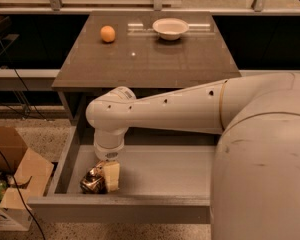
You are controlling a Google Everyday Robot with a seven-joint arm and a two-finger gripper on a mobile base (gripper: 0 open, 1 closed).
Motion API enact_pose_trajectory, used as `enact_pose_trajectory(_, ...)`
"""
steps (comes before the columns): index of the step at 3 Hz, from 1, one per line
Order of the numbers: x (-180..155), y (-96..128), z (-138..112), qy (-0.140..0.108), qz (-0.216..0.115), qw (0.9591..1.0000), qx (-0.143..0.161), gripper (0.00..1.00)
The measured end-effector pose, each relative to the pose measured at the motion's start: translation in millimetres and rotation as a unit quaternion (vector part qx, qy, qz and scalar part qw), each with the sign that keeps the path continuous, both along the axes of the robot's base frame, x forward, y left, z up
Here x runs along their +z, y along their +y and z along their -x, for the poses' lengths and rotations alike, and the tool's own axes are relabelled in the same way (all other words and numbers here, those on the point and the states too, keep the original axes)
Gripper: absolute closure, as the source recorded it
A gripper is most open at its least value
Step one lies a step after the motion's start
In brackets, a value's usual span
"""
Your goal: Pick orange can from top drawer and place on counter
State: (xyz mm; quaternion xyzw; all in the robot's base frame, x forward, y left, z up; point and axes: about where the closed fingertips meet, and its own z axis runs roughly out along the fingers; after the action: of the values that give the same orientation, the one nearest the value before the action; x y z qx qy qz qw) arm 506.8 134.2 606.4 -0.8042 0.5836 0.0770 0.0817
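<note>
The orange can (91,181), shiny, dented and gold-brown, lies on the floor of the open top drawer (165,171) near its front left corner. My gripper (103,179) reaches straight down into the drawer from the white arm (160,113) and is right at the can, its cream-coloured tip touching the can's right side. The wrist hides the can's top. The counter (150,59) is the glossy brown tabletop behind and above the drawer.
A round orange fruit (108,33) and a white bowl (170,28) sit at the back of the counter. An open cardboard box (12,171) stands on the floor left of the drawer. My white body (262,174) fills the right foreground.
</note>
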Motion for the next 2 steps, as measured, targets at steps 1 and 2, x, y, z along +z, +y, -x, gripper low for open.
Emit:
enact_pose_trajectory(1,-18.9,-5.3,-2.4,0.010,0.011,0.9999,0.000,0.18)
enact_pose_trajectory(2,-26.6,-7.8,1.8,0.015,0.018,0.9997,0.001,0.41)
